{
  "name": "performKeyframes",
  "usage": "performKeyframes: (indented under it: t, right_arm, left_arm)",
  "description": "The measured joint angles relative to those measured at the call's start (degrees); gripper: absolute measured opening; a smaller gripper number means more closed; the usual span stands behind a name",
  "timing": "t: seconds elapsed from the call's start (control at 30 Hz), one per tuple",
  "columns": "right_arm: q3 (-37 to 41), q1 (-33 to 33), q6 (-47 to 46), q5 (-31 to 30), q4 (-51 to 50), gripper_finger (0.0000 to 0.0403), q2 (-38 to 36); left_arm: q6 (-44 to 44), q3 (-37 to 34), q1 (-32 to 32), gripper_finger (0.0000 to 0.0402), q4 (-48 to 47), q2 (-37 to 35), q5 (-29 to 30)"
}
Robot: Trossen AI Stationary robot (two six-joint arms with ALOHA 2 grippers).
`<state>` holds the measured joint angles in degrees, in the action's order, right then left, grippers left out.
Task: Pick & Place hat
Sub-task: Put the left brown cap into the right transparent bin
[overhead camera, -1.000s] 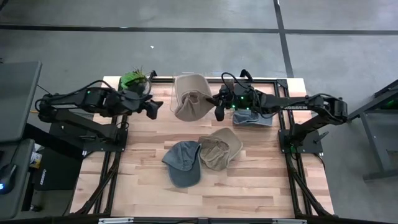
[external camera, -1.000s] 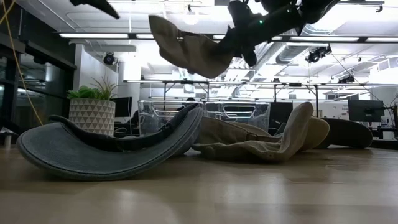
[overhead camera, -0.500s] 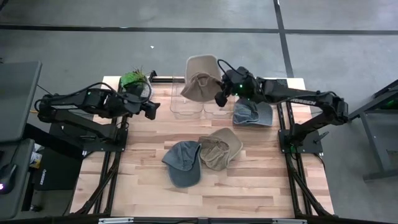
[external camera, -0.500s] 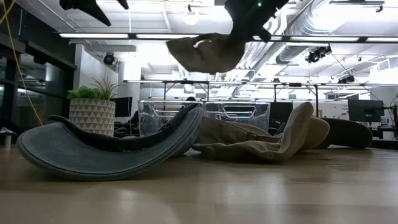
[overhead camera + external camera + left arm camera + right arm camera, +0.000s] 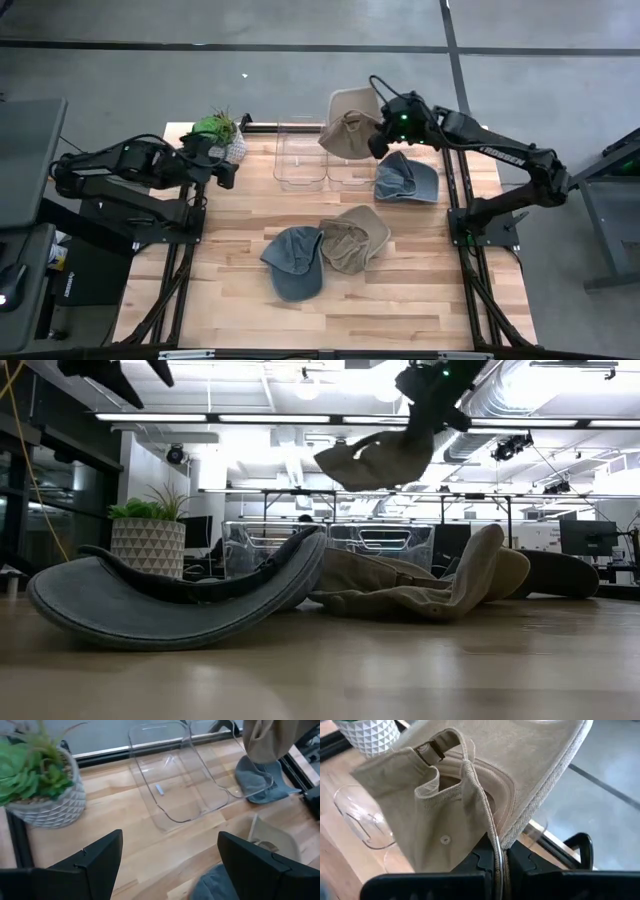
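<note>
My right gripper (image 5: 378, 142) is shut on a tan cap (image 5: 349, 125), held in the air above the far edge, over the right-hand clear bin (image 5: 352, 168). In the low view the cap (image 5: 373, 460) hangs under the gripper (image 5: 432, 410). The right wrist view shows its crown, brim and back strap (image 5: 432, 751). My left gripper (image 5: 167, 870) is open and waits high up near the plant (image 5: 219, 129), touching nothing. A second clear bin (image 5: 298, 158) stands left of the first. My right gripper pinches the tan cap between its two fingers where the folded crown meets the brim (image 5: 492, 837). The fingers come at it slanting down from the table's right side. The cap is lifted clear and hangs slack, crown crumpled, brim (image 5: 545, 775) spread toward the far side.
Three more caps lie on the table: a blue-grey one (image 5: 295, 262) and a tan one (image 5: 355, 238) near the middle, and a blue-grey one (image 5: 406, 180) by the right edge. Bare wood shows on the table's left half (image 5: 230, 250).
My right gripper has carried the tan cap up and toward the table's right and far edge, from above the left bin to above the right bin; the cap has swung and turned as it went. My left gripper has drawn back toward the left edge.
</note>
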<state>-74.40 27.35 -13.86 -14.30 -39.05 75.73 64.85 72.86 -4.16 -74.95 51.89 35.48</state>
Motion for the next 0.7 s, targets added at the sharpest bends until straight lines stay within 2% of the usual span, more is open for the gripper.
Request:
performKeyframes:
  t: [0.23,0.43,0.6,0.7]
  right_arm:
    - [3.62,6.16,-5.56,10.31,0.75,0.0008,-3.52]
    - [8.75,7.45,-10.14,12.14,3.25,0.0008,-3.33]
    - [14.34,10.27,-13.91,18.43,10.69,0.0008,-3.31]
    - [16.65,11.62,-14.42,20.56,11.47,0.0008,-3.29]
  left_arm:
    - [0.11,-7.45,0.02,0.0308,5.53,-6.77,0.83]
    - [0.04,-16.59,0.02,0.0308,15.31,-11.92,-0.62]
    - [-0.11,-22.97,0.02,0.0308,22.57,-15.33,-3.39]
    - [-0.14,-25.66,0.01,0.0308,26.43,-16.59,-4.43]
